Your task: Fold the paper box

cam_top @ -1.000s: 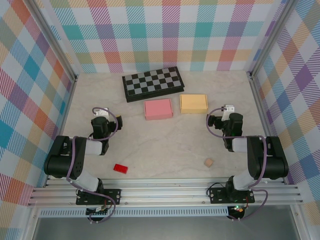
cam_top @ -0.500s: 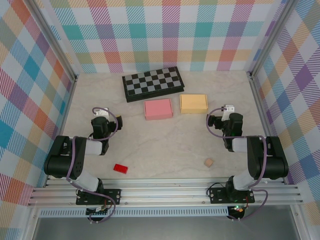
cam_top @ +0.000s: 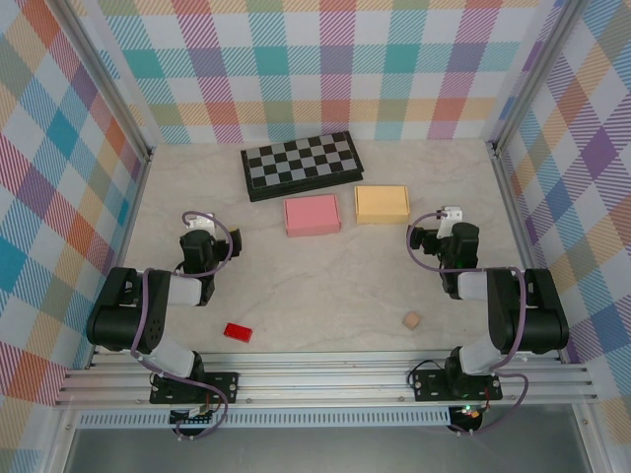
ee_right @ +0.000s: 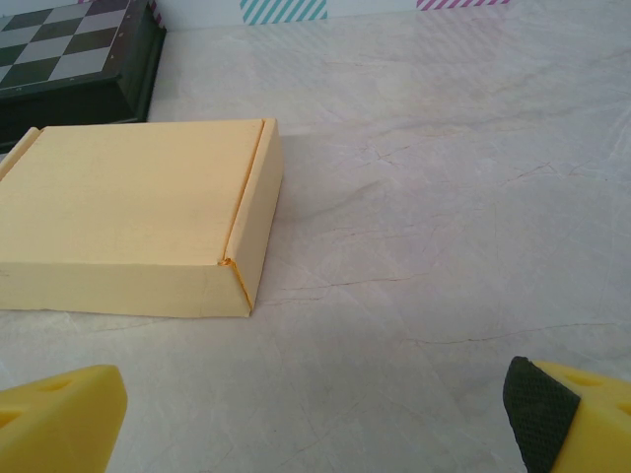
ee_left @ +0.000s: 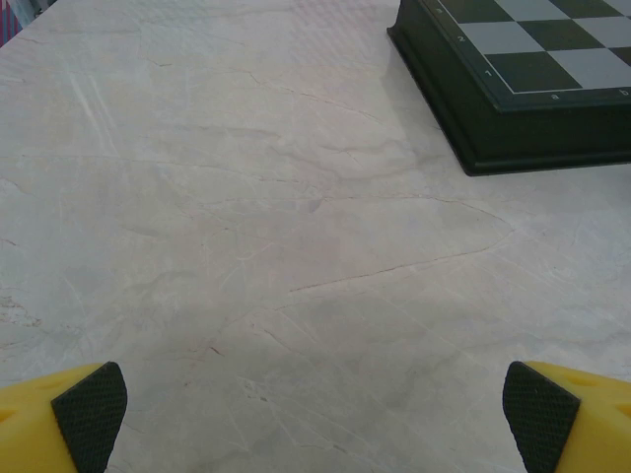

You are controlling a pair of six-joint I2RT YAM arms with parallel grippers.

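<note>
Left pincer (ee_left: pixel 315 419) and right pincer (ee_right: pixel 315 414) are held wide open and empty, the yellow box (ee_right: pixel 128 232) being seen at ten o'clock of the latter.

Left box (cam_top: pixel 313 215) is sitting just beside right box (cam_top: pixel 382 204), chessboard (cam_top: pixel 301 164) lying behind both, flat block (cam_top: pixel 238 332) and cube (cam_top: pixel 411 320) lying nearer the front.

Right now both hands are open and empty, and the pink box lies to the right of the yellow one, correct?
Not quite. The top external view shows the pink box to the left of the yellow box, not the right. The left hand and right hand are indeed open and empty.
</note>
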